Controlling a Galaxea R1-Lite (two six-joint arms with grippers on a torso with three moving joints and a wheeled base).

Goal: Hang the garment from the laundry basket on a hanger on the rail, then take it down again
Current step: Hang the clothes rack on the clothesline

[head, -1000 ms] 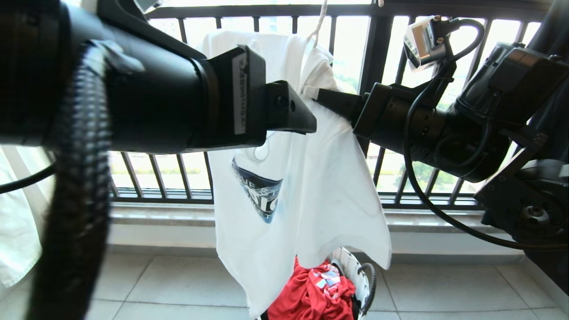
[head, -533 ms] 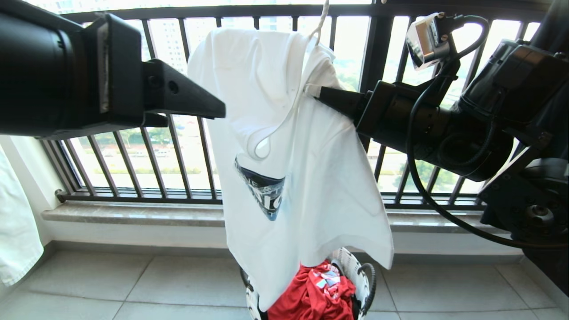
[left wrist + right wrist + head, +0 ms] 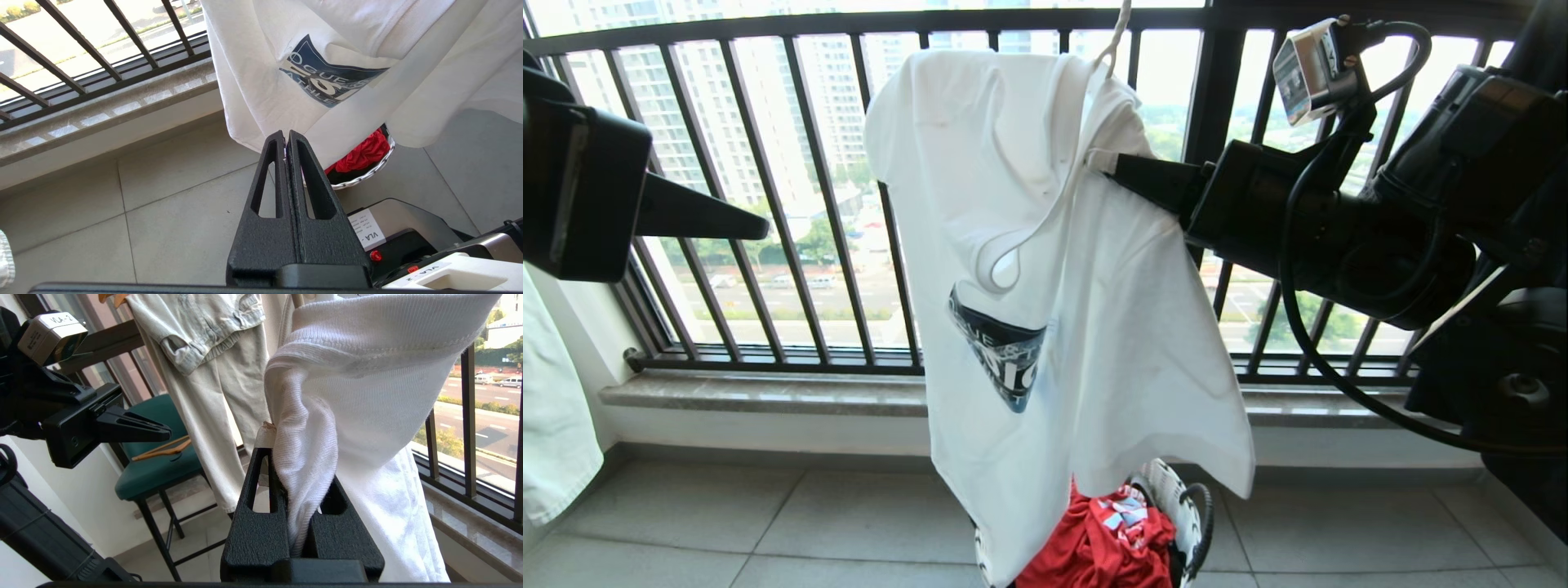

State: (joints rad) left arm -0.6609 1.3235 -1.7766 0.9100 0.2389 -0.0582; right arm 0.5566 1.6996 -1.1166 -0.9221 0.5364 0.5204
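1. Our right gripper [image 3: 1107, 163] is clamped on the ribbed collar of the garment [image 3: 1045, 269]; the cloth hangs below the fingers [image 3: 261, 486].
2. The hanger [image 3: 1112, 41] rises just above them.
3. Our left gripper [image 3: 287, 136] is clenched and empty, well apart from the shirt.
4. The laundry basket [image 3: 1176, 498] sits far beneath, holding a red garment [image 3: 1103, 539].

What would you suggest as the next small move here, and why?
Probably the left gripper, shut, empty and off to the side, should reopen and reach back for the T-shirt, since it hangs crooked on the hanger while the right gripper pinches its collar.
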